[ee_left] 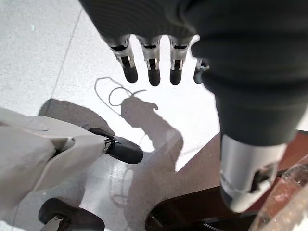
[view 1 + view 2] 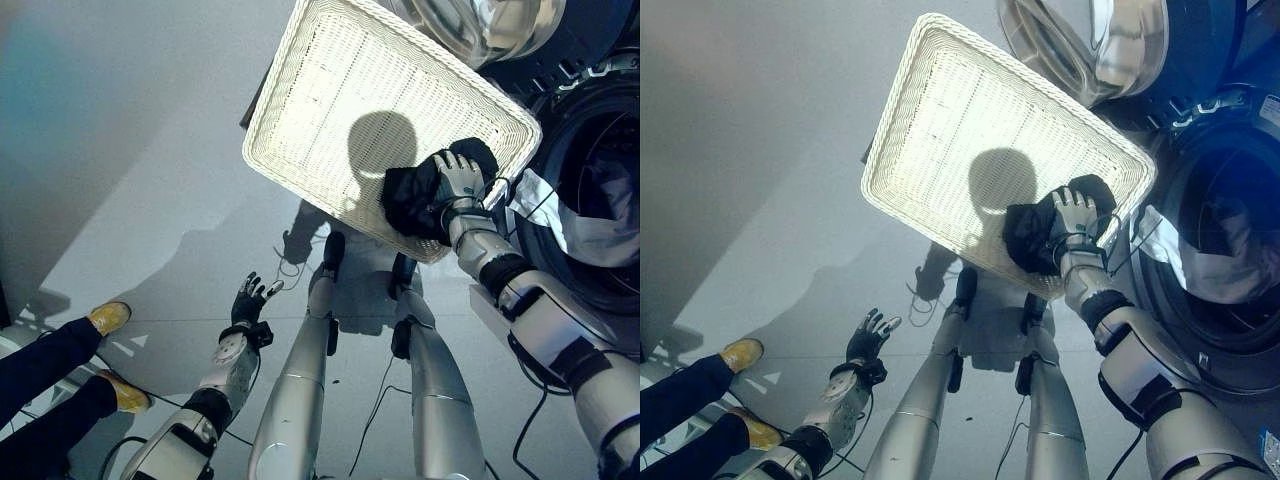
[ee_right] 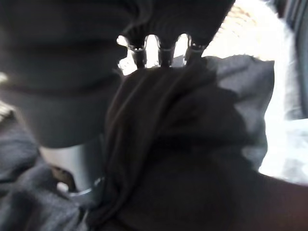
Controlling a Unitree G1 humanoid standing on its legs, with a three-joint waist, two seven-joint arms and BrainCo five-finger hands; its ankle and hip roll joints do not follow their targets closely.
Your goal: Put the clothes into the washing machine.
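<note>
My right robot hand (image 2: 458,180): arm reaching forward, fingers curled, clamped on dark cloth (image 2: 415,200). My left robot hand (image 2: 245,300): arm low at my side, fingers straight, spread, holding nothing.

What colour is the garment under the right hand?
Black garment under the right hand, clearest in the left eye view.

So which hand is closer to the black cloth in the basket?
Right. The right hand grips the black cloth at the corner of the basket. The left hand hangs open, low over the floor, far from it.
</note>
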